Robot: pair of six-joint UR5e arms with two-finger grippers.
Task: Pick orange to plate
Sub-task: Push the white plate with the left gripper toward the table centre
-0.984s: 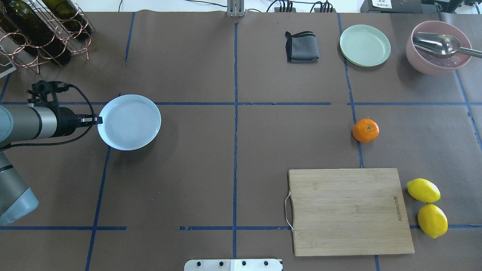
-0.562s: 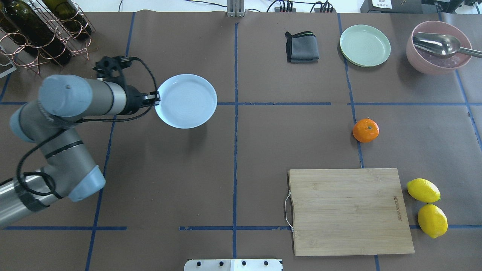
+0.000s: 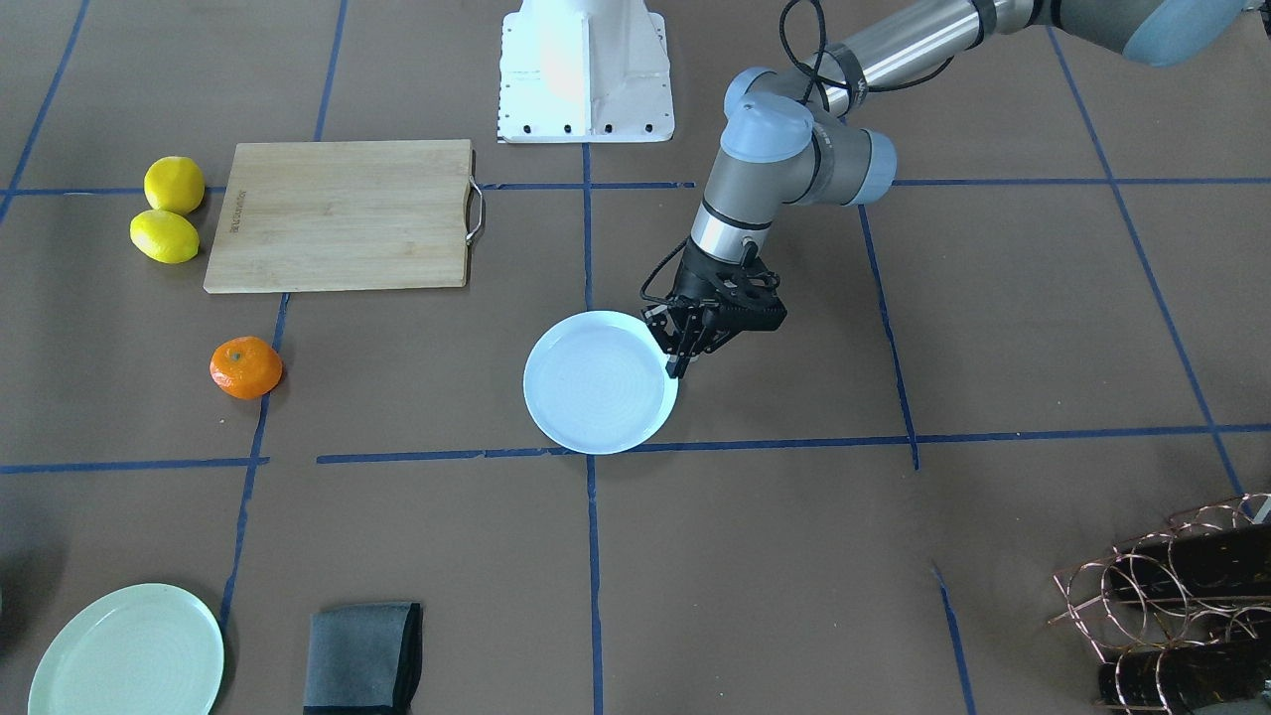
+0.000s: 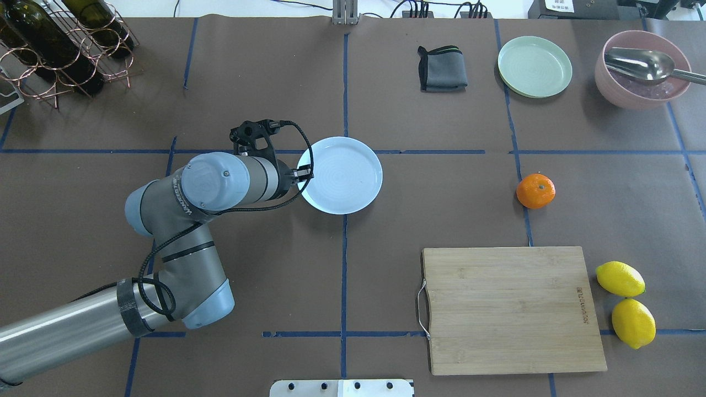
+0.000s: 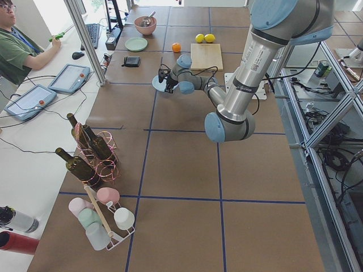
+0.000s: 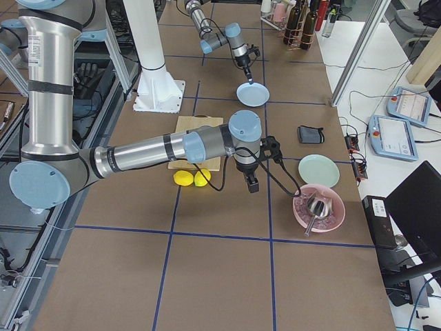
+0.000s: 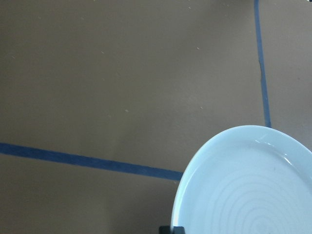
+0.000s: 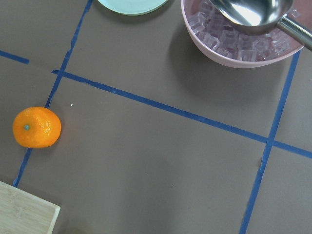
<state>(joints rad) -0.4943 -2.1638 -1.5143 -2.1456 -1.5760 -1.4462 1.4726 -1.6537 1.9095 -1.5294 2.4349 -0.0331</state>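
Observation:
The orange lies on the brown table right of centre, on a blue tape line; it also shows as the orange and the orange. My left gripper is shut on the left rim of the pale bluish-white plate, which sits at the table's centre line. In the front view the left gripper pinches the plate at its edge. Whether the plate rests on the table I cannot tell. My right gripper shows in the exterior right view, above the orange's area; open or shut I cannot tell.
A wooden cutting board lies near the orange, with two lemons to its right. At the back right stand a pale green plate, a pink bowl with a spoon, and a grey cloth. A bottle rack stands back left.
My left arm has carried the plate rightward from the table's left side to the centre line. The orange has stayed where it was.

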